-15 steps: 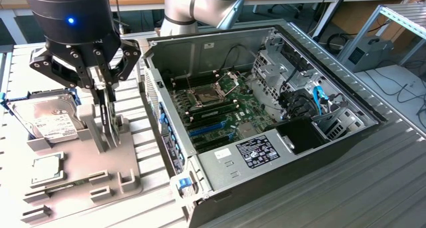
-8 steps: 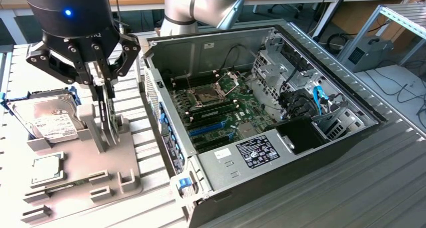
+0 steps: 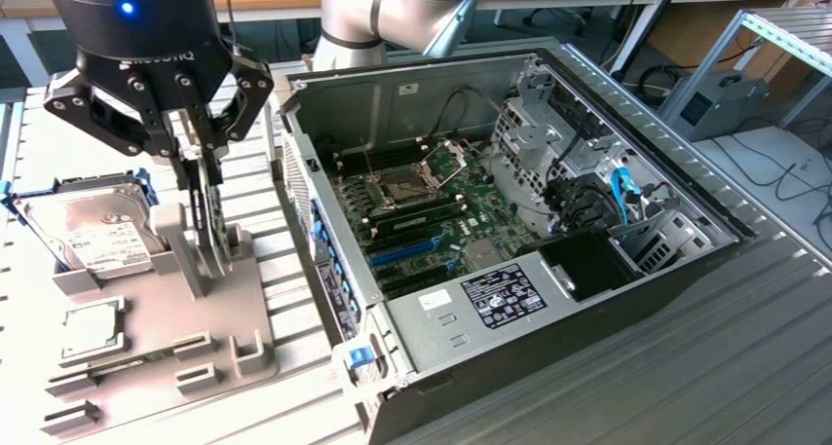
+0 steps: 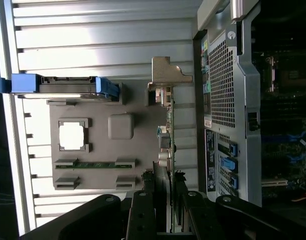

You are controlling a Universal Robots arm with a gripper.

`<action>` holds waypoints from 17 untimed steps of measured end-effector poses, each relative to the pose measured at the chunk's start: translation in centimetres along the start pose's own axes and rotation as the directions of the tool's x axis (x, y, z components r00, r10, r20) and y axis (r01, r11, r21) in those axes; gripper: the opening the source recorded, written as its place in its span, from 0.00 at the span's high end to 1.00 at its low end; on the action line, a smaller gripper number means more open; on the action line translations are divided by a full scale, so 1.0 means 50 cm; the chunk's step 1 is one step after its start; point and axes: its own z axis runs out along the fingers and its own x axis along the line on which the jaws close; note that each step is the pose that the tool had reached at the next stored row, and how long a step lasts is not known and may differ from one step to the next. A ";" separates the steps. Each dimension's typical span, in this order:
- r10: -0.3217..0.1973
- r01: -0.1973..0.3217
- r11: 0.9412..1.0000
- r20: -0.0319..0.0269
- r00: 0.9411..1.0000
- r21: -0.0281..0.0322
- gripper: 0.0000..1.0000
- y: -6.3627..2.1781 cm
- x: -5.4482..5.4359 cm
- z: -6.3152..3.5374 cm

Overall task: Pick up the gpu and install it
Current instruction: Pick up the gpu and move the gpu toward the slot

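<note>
The gpu (image 3: 208,211) is a thin dark card standing on edge in the grey fixture (image 3: 260,362) at the exterior view's left. In the wrist view the gpu (image 4: 169,150) runs edge-on, with its silver end bracket (image 4: 165,75) at the far end. My gripper (image 3: 198,161) hangs straight over the card's top edge, its black fingers (image 4: 142,212) tight on either side of the board. The gripper (image 4: 165,207) looks shut on the card, which still stands in its holder. The open computer case (image 3: 728,233) lies to the exterior view's right, with blue expansion slots (image 3: 409,255) on the motherboard.
A silver hard drive (image 3: 97,233) with blue rails leans at the fixture's left end. A square CPU chip (image 3: 92,328) and a memory stick (image 4: 95,164) lie in their fixture pockets. The case's perforated rear panel (image 4: 223,80) stands close beside the card. Ribbed aluminium tabletop (image 3: 728,367) surrounds everything.
</note>
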 end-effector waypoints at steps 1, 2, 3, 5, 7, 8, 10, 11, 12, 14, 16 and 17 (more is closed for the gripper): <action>0.000 0.000 1.000 0.000 1.000 0.000 0.73 0.000 0.000 -0.002; 0.000 0.000 1.000 0.000 1.000 0.000 0.73 0.000 0.000 -0.004; 0.000 0.000 1.000 0.000 1.000 0.000 0.73 0.000 0.000 -0.006; 0.000 0.000 1.000 0.000 1.000 0.000 0.73 0.000 0.000 -0.013; 0.000 0.000 1.000 0.000 1.000 0.000 0.73 0.000 -0.001 -0.018; 0.000 0.000 1.000 0.000 1.000 0.000 0.73 0.000 -0.001 -0.020; 0.000 0.000 1.000 0.000 1.000 0.000 0.73 0.000 -0.001 -0.022; 0.000 0.000 1.000 0.000 1.000 0.000 0.73 0.000 -0.001 -0.023; 0.000 0.000 1.000 0.000 1.000 0.000 0.73 0.000 -0.001 -0.025; 0.000 0.000 1.000 0.000 1.000 0.000 0.73 0.000 -0.001 -0.029; 0.000 0.000 1.000 0.000 1.000 0.000 0.73 0.000 -0.001 -0.036; 0.000 0.000 1.000 0.000 1.000 0.000 0.73 0.000 -0.001 -0.038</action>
